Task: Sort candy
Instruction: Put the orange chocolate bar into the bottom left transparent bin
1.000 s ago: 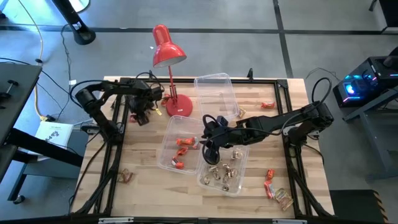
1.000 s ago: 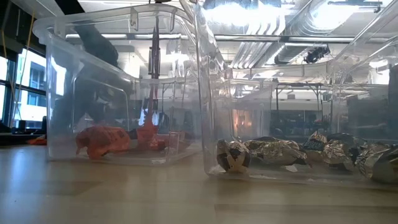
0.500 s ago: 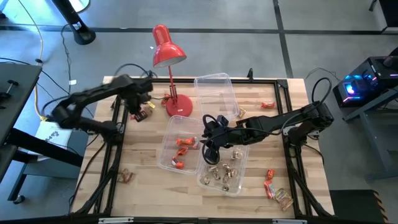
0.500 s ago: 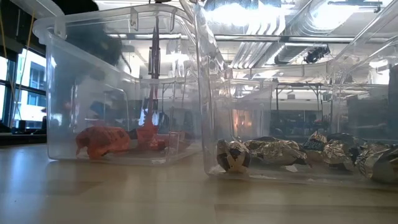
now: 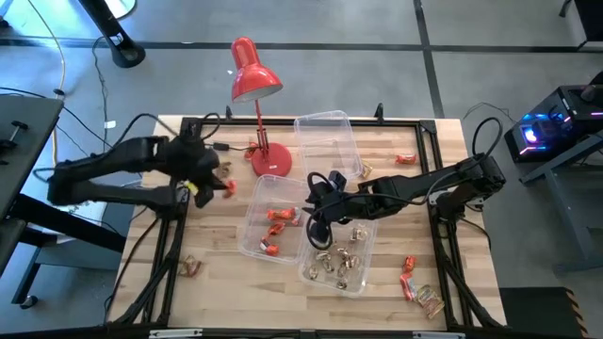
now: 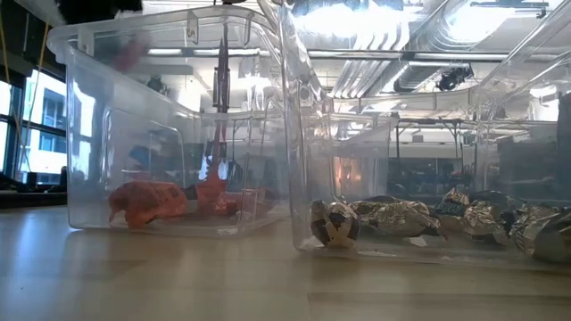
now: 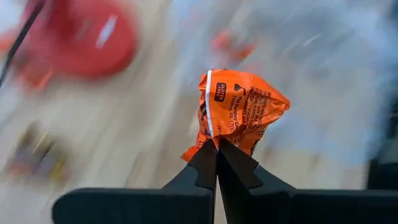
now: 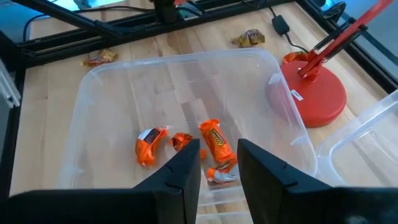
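My left gripper (image 5: 215,184) hangs over the table's left part, left of the lamp base. It is shut on an orange wrapped candy (image 7: 239,109). My right gripper (image 8: 217,165) stands open above the clear tub (image 5: 273,221) that holds several orange candies (image 8: 214,140). Nothing is between its fingers. Beside that tub, a second tub (image 5: 339,254) holds gold-silver candies (image 6: 401,218). Loose candies lie on the wood at the near right (image 5: 408,273), far right (image 5: 405,158) and near left (image 5: 193,266). My left gripper pinches one end of the orange candy's wrapper (image 7: 214,142) between its two fingertips (image 7: 205,162). The rest of the candy sticks out beyond the fingertips. It is lifted clear of the table.
A red desk lamp (image 5: 256,85) stands at the far middle on its round base (image 5: 271,162), with a brownish candy (image 5: 256,146) beside it. A third clear tub (image 5: 328,141) stands at the far side. A black frame (image 5: 433,188) runs along the table's edges.
My left gripper has come away from the spot left of the lamp base, gone up and a little toward the near edge, carrying the orange candy clear of the wood. The left arm's elbow has swung out to the left.
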